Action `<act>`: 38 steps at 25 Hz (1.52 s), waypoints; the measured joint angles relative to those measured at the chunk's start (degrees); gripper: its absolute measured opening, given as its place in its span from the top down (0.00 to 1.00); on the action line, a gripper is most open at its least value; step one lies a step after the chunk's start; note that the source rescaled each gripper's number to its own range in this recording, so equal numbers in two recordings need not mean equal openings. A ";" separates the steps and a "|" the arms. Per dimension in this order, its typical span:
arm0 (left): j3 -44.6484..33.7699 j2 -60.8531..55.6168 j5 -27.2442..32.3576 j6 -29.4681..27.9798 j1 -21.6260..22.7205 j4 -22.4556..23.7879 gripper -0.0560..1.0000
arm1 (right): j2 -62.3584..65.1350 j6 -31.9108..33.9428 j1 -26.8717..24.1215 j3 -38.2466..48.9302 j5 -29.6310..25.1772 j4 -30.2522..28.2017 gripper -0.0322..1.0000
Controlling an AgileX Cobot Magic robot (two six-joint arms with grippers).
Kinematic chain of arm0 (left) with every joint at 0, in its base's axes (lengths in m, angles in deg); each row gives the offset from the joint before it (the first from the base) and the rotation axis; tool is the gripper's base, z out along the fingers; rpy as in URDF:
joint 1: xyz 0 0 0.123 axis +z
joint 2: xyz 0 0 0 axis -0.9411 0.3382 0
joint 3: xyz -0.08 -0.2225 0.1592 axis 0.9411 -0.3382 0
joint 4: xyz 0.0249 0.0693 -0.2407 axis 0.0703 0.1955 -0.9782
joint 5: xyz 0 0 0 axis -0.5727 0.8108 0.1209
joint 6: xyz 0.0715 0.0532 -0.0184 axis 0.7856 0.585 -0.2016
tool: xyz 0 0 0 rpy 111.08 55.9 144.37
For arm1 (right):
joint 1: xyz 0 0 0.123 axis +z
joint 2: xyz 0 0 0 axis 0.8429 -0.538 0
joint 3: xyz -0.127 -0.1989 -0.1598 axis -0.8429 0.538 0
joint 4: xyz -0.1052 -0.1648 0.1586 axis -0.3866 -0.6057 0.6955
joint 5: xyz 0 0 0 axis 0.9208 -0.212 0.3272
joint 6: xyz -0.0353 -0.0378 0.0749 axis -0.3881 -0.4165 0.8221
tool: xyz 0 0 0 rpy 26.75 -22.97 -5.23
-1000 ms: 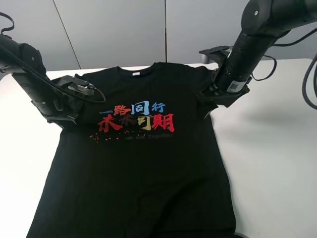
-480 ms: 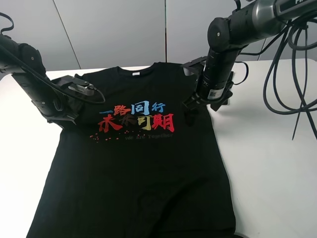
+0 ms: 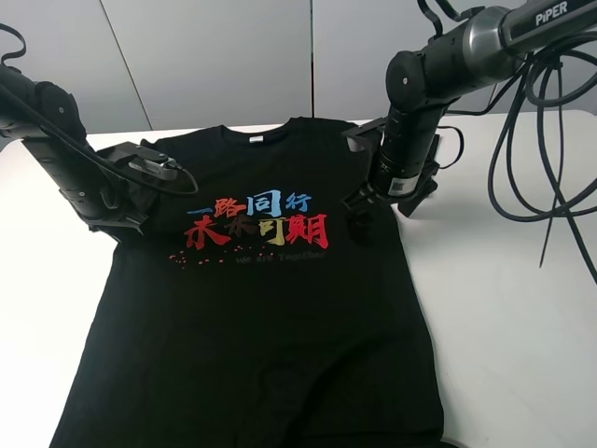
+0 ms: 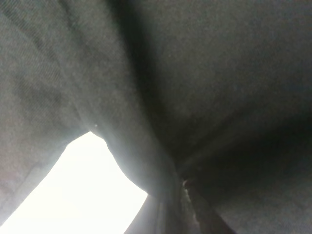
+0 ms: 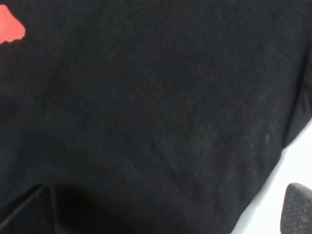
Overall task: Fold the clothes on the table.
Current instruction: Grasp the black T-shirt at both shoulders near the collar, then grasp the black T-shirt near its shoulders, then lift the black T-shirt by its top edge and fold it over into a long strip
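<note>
Black short-sleeved T-shirt (image 3: 270, 327) lying face up on the white desk (image 3: 504, 308), collar toward the far edge. The chest print (image 3: 256, 222) has two rows of Chinese characters. The upper row is blue with one red character and appears to read 一路同行. The lower row is red with one yellow character and is less legible, and a smaller line beneath it is too fine to read. Above the print, inside the collar, sits a small white neck label (image 3: 256, 139) with no readable text. Past the print on the right arm's side, white lettering "PiPER" (image 3: 552, 16) marks the upper link of that arm, with black cables (image 3: 522, 159) looping down beside it. The right gripper (image 3: 359, 210) hangs over the chest just beside the last red character of the print. In the wrist view its fingers (image 5: 297, 207) stand far apart at the frame corners, with only shirt cloth and a strip of desk between them and nothing clamped. The left gripper (image 3: 119, 213) lies at the sleeve on the opposite side of the print, wrapped in bunched cloth. The wrist view there shows only fabric and bright desk, but the gripper is shut. Compared with one second ago, the right arm has swung inward from the outer sleeve edge toward the print; the left arm has not moved.
</note>
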 joint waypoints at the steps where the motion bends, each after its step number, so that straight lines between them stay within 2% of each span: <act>1: 0.00 0.00 0.00 0.00 0.00 0.00 0.94 | 0.00 0.29 0.00 0.00 0.11 -0.12 0.00; 12: 0.00 0.00 0.00 0.00 0.00 0.00 0.94 | -0.47 0.72 0.14 -0.10 0.48 -1.46 0.02; 20: 0.00 0.00 0.00 1.15 0.00 0.00 0.94 | -1.68 0.48 2.82 -0.95 -0.33 -3.02 0.46; 23: 0.00 0.00 0.00 1.36 0.00 0.00 0.94 | -1.92 0.62 3.02 -1.09 -0.54 -2.53 0.68; 25: 0.00 0.00 0.00 1.36 0.00 0.00 0.94 | -1.92 0.90 3.02 -1.19 -0.81 -1.38 0.87; 27: 0.00 0.00 0.00 1.36 0.00 0.00 0.94 | -1.92 1.03 3.02 -1.19 -0.91 -0.96 0.96; 34: 0.99 0.13 0.67 1.36 0.00 0.00 0.94 | -1.56 1.39 3.02 -1.19 -0.91 -0.95 0.96; 38: 4.15 -0.76 2.64 1.36 0.00 -0.11 0.94 | -0.29 2.48 3.06 -0.84 -0.37 -3.49 0.96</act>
